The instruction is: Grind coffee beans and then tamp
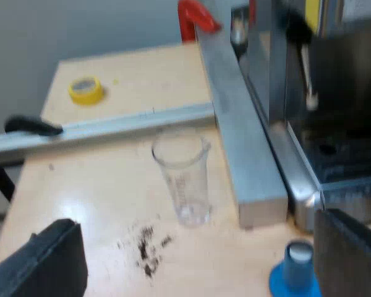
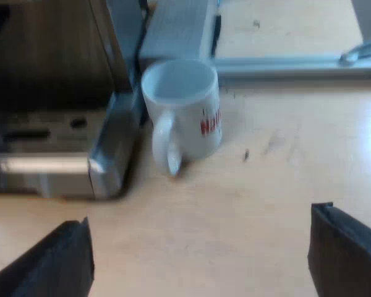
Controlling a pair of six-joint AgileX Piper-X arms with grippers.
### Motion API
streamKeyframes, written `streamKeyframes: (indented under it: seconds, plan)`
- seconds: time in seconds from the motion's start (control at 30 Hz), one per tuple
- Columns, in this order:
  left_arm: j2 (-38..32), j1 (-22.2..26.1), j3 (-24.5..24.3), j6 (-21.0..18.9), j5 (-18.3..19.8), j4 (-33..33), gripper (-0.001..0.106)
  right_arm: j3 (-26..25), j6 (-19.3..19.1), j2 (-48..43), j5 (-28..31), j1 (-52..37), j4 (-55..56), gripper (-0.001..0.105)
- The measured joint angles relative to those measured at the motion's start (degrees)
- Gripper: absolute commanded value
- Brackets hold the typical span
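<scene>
The left wrist view looks from just above and behind the left gripper [image 1: 195, 263]. It is tilted down across a pale wooden table [image 1: 99, 185] toward the espresso machine [image 1: 334, 124], whose metal base lies close by. A measuring glass [image 1: 184, 179] stands at middle distance, near that base.

The right wrist view looks from above the right gripper [image 2: 201, 247]. It is tilted down at the tabletop and faces a corner of the machine's base at close range, with a mug [image 2: 185, 111] just beside that corner.

Both views share the machine's metal base and the tabletop next to it.
</scene>
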Motion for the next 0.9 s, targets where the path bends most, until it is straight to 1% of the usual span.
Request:
streamKeyframes:
  seconds: [0.03,0.07,0.1,0.2,0.3,0.57,0.7,0.9]
  plan:
    - [0.0,0.0,0.24,0.0,0.04,-0.01,0.075,0.37,0.0,0.0,0.0,0.0,0.0,0.072]
    - [0.0,0.0,1.37,0.0,0.04,-0.01,0.075,4.12,0.0,0.14,0.58,0.0,0.68,0.072]
    - [0.0,0.0,3.28,0.0,0.04,-0.21,0.075,5.26,0.0,0.14,0.95,0.0,0.7,0.072]
    - [0.0,0.0,4.49,-0.6,-0.03,-0.76,0.075,7.31,0.0,0.14,0.99,0.0,0.45,0.072]
    - [0.0,0.0,4.47,-0.61,-0.03,-1.04,0.075,8.09,0.0,0.14,0.99,0.0,-0.32,0.072]
    - [0.0,0.0,4.47,-0.61,-0.03,-1.22,0.075,8.08,0.0,0.14,1.09,0.0,-1.15,0.072]
    - [0.0,0.0,5.4,-0.61,-0.03,-3.34,0.075,8.08,0.0,0.14,1.09,0.0,-1.17,0.072]
    - [0.0,0.0,5.42,-0.61,-0.03,-3.59,0.075,8.08,0.0,0.14,1.09,0.0,-1.17,0.072]
